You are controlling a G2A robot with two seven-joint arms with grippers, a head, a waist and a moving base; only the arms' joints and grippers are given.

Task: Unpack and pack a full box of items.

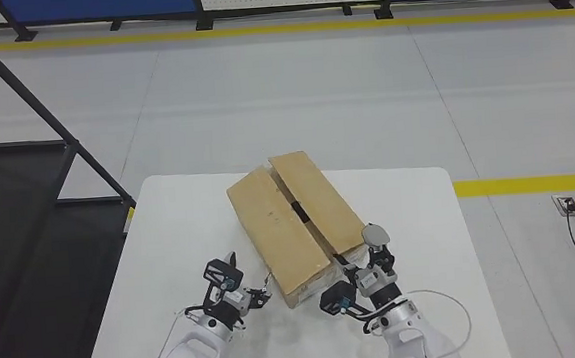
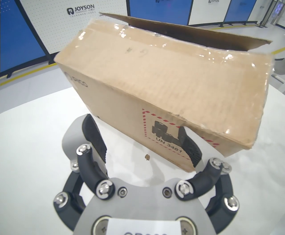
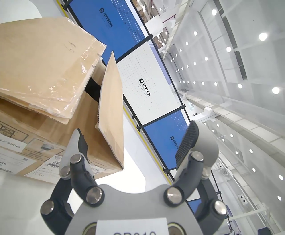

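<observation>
Box: your box [image 1: 293,227] sat on the worktop [image 1: 182,246], just ahead of both claws.
Left claw [image 2: 134,124]: released, with the box's lower corner right before it.
Right claw [image 3: 135,128]: released, with the half-raised flap [image 3: 111,106] just ahead.
Risk: a low push could have slid the box, and a shallow pinch could have torn the flap.

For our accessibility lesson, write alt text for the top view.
A cardboard box with its top flaps slightly parted lies on a white table. The left end effector and right end effector, both open, flank its near end.
</observation>
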